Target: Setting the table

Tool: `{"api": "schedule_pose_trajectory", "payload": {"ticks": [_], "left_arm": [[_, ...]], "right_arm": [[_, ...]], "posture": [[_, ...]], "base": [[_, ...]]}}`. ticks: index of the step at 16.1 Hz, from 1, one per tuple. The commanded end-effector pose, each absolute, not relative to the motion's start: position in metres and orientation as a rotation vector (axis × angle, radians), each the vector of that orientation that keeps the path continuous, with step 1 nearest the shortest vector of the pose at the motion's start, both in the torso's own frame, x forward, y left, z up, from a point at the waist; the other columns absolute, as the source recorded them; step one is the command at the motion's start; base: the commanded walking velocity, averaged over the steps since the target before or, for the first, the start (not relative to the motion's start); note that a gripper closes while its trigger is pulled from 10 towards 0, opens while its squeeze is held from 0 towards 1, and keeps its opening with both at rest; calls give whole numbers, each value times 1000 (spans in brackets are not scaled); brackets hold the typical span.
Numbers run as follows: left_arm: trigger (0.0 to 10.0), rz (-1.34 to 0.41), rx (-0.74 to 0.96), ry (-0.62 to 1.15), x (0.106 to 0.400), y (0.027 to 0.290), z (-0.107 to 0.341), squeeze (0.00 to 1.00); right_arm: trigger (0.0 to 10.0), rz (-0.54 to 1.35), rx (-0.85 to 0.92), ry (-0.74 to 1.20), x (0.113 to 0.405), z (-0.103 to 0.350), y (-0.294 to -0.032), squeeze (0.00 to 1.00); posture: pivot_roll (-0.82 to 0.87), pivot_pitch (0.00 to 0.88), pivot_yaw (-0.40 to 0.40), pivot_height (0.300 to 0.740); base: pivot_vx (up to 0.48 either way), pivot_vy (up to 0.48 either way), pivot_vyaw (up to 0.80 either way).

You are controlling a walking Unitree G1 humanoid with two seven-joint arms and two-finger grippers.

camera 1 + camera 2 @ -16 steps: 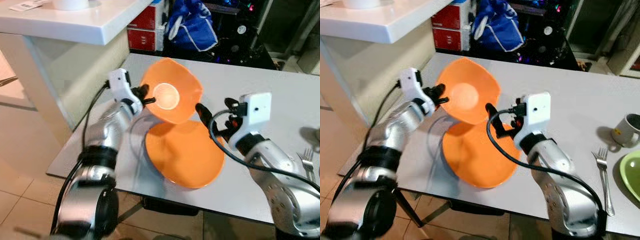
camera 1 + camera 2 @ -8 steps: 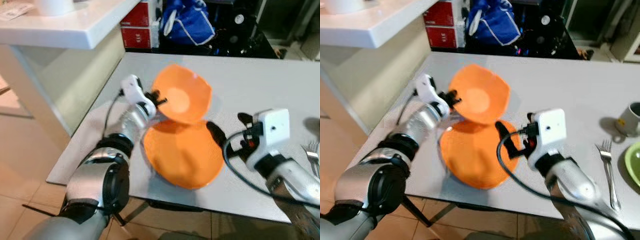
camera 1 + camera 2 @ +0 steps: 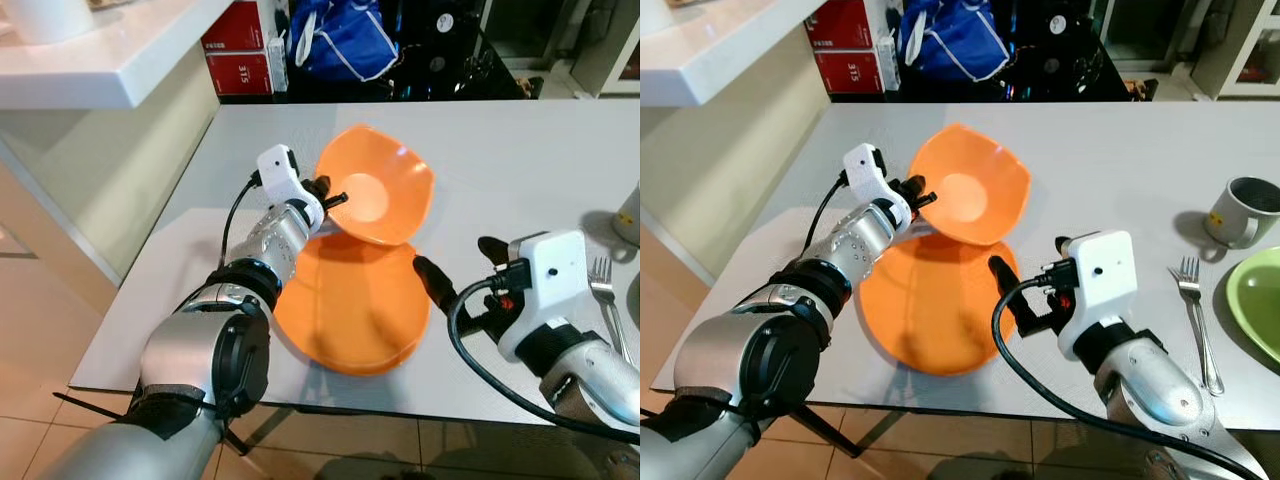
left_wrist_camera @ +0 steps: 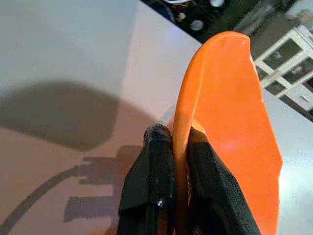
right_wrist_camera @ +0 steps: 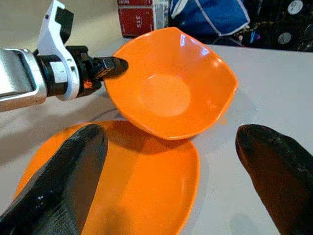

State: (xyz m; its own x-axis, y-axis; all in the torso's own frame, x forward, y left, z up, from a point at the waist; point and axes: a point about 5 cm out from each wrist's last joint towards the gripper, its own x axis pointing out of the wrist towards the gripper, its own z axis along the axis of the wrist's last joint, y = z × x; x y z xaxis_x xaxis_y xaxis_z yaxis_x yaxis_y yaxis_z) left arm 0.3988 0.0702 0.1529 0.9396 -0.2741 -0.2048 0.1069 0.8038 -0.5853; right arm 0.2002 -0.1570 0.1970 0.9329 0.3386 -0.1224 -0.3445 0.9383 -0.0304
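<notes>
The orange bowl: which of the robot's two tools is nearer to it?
Left. The left tool is pinched on the orange bowl at its rim, holding it tilted over the orange plate. The right tool hangs open near the plate's edge, short of the bowl.

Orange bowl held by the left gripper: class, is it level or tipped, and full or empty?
Tipped and empty. The orange bowl is pinched at its rim by the left gripper, tilted above the orange plate, its bare inside facing the camera.

Beyond the far edge of your counter (image 3: 520,140) sit two red boxes (image 3: 240,62) with a blue bag (image 3: 345,40) beside them. To the left you have a white ledge (image 3: 110,70), and beige floor tiles (image 3: 40,330) below.
</notes>
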Motion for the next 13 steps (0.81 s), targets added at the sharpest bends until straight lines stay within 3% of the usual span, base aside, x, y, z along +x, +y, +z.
{"api": "schedule_pose_trajectory", "payload": {"ticks": [1,11,12,13], "left_arm": [[10000,-166,-615,239,405,79,165,0],[10000,-126,-599,280,403,84,155,0],[10000,-122,-602,275,403,85,156,988],[10000,-121,-608,270,404,86,158,1000]], "right_arm": [[10000,362,-58,112,197,201,-155,0],[10000,403,-84,119,192,207,-149,0],[10000,404,-85,120,192,207,-149,0],[10000,405,-86,121,192,207,-149,0]], "posture": [[-350,79,109,740],[-376,106,94,740],[-377,106,92,740],[-378,107,90,740]], "base": [[0,0,0],[0,0,0],[0,0,0],[0,0,0]]}}
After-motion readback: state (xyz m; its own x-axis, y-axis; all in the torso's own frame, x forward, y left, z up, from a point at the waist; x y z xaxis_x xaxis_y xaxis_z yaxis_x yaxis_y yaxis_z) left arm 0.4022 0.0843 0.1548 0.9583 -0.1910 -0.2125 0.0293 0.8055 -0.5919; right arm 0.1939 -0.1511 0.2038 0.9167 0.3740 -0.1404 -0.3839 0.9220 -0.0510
